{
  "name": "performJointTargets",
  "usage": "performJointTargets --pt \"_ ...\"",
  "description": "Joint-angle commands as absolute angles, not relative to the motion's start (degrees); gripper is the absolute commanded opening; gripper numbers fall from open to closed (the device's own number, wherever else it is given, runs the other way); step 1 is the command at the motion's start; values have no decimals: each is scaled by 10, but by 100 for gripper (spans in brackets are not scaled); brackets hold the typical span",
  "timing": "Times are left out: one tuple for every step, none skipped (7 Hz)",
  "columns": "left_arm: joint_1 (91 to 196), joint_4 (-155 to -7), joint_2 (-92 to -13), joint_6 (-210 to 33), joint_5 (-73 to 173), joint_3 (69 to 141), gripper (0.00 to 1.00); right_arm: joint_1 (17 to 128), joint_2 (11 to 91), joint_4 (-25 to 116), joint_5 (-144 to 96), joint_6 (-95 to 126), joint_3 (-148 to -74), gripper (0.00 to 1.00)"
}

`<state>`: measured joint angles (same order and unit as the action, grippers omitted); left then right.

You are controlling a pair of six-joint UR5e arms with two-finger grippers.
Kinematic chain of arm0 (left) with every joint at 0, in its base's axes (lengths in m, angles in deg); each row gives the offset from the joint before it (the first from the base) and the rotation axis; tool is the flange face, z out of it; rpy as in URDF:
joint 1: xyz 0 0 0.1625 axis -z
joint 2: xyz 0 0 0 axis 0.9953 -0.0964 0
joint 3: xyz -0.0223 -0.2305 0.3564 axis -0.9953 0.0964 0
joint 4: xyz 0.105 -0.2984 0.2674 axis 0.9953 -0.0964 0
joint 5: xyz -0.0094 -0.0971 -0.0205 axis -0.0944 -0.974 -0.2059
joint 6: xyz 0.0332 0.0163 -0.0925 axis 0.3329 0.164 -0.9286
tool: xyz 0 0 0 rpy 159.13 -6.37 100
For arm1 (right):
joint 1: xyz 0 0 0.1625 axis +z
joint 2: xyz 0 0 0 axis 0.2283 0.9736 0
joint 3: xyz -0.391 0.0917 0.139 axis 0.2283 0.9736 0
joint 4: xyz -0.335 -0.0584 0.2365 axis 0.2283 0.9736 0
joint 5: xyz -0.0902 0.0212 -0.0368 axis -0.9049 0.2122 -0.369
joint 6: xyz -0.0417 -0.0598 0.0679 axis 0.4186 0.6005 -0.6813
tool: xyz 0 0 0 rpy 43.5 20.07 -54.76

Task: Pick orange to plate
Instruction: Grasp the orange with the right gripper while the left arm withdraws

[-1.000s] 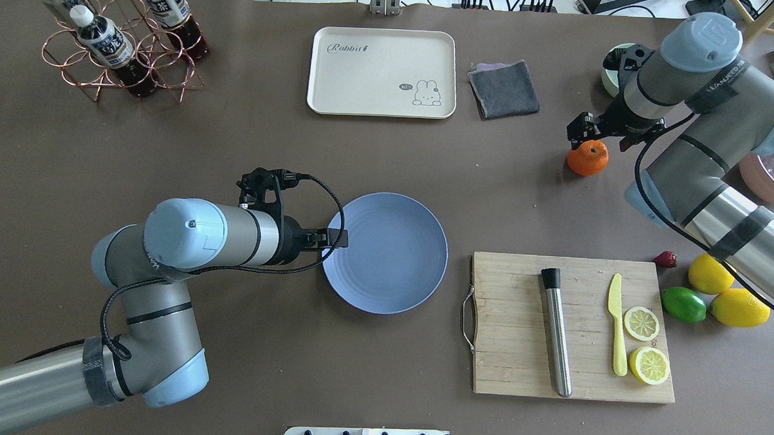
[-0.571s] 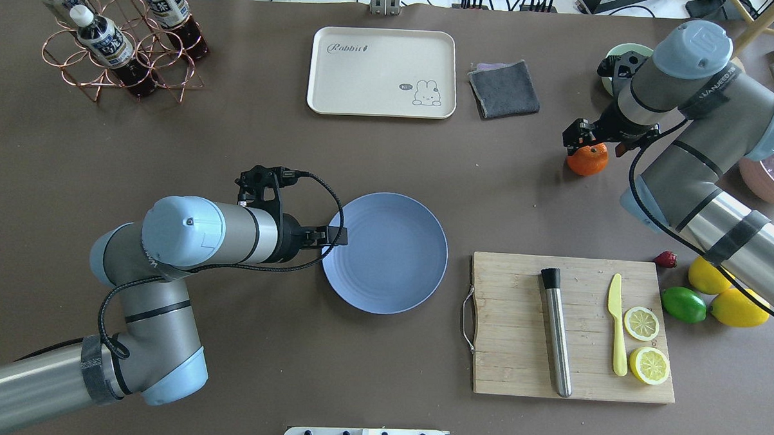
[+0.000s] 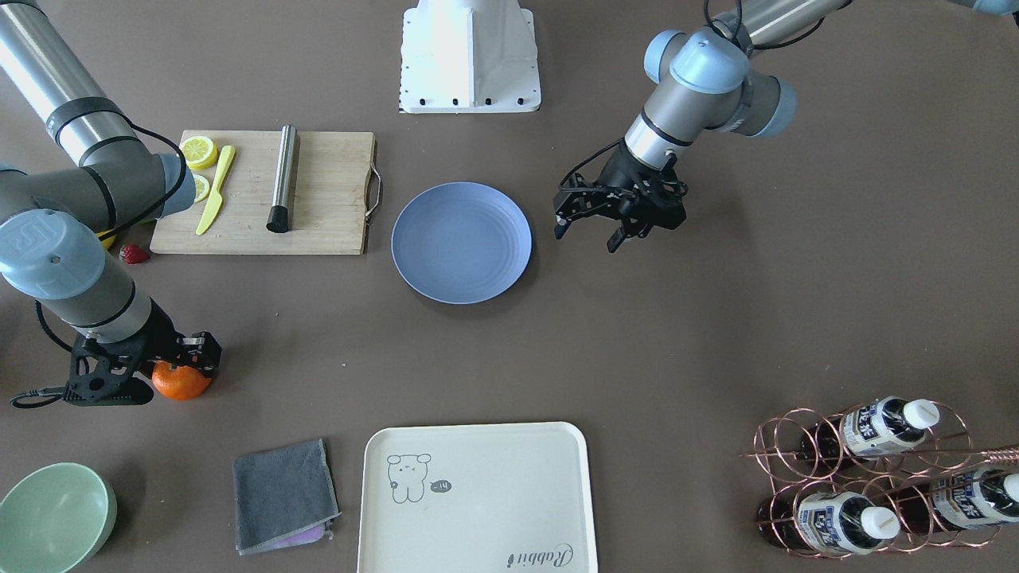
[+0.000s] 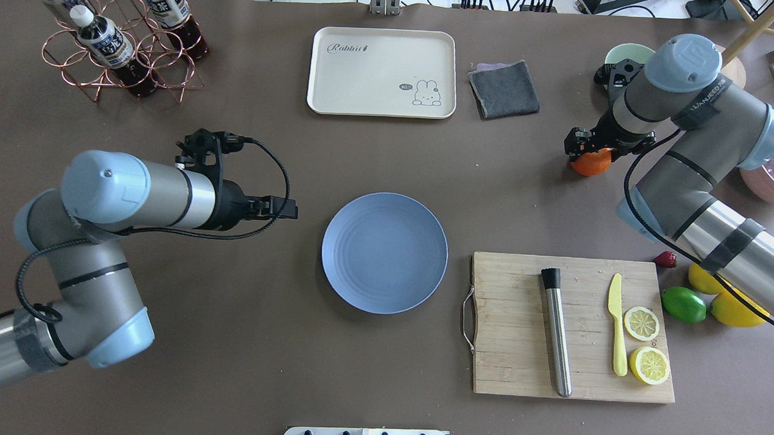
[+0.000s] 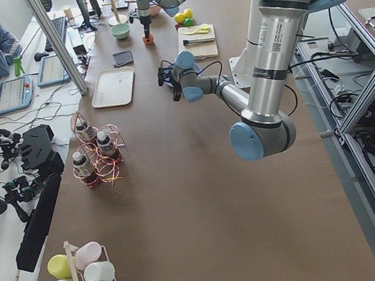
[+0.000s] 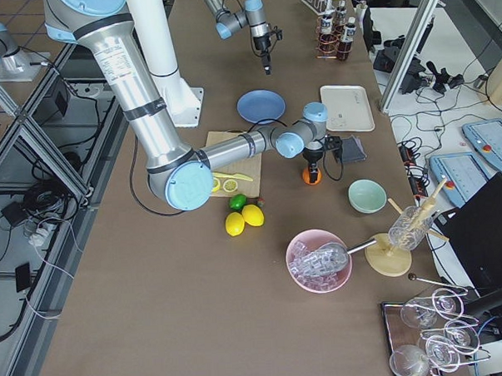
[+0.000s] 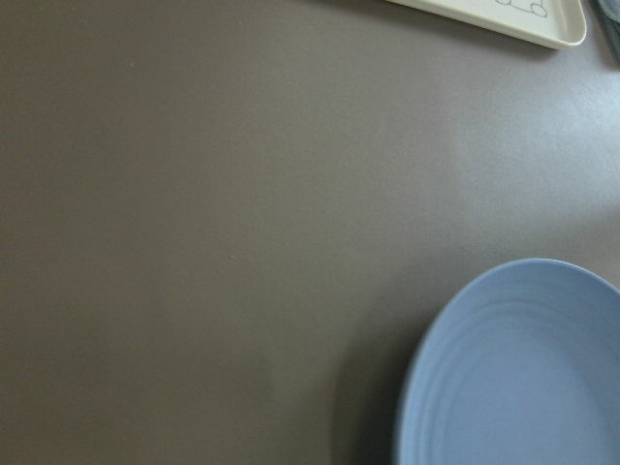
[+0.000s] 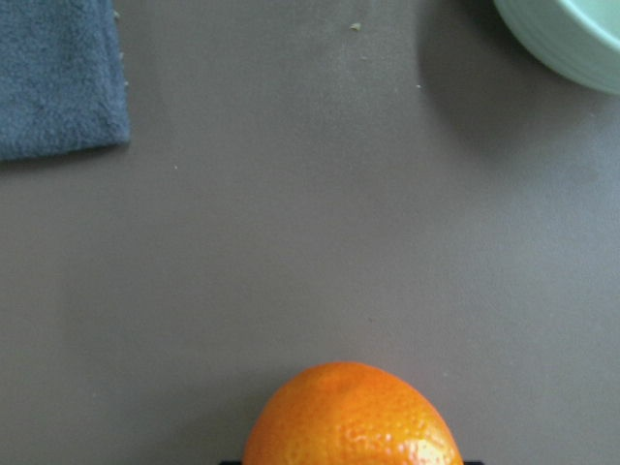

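Your right gripper (image 3: pixel 177 368) sits low over the orange (image 3: pixel 181 383) on the worktop (image 3: pixel 716 318), near the green bowl (image 3: pixel 52 509); whether it grips, you cannot tell. Your left gripper (image 3: pixel 587 236) hangs spread, holding nothing, beside the blue plate (image 3: pixel 462 243).

Opposed downward views, common plate (image 4: pixel 384 253)

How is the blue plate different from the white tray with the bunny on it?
The plate is round and blue; the tray is a cream rectangle. The plate is plain with faint rings; the tray has a bunny drawing. The plate sits mid-table; the tray lies near the edge farthest from the robot. Both are empty and lie flat.
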<state>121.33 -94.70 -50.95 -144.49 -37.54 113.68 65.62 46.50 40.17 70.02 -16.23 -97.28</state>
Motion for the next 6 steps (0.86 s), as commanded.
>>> performJointTargets --pt "1383 -946 -422 -1279 -540 1141 98 655 462 399 699 -174 -978 0" --pt "1467 -945 -383 -1186 -602 1133 98 654 451 399 704 -207 -986 0" --pt "1551 -932 -352 -1047 -650 1117 98 652 446 405 705 -227 -1008 0" --pt "1617 -845 -342 -898 -671 1108 98 650 445 408 705 -239 -1022 0" --pt "1696 -742 -341 -721 -648 1109 98 644 435 408 705 -263 -1026 0" --pt "1735 -677 -341 -593 -600 1107 98 635 424 408 705 -282 -1026 0"
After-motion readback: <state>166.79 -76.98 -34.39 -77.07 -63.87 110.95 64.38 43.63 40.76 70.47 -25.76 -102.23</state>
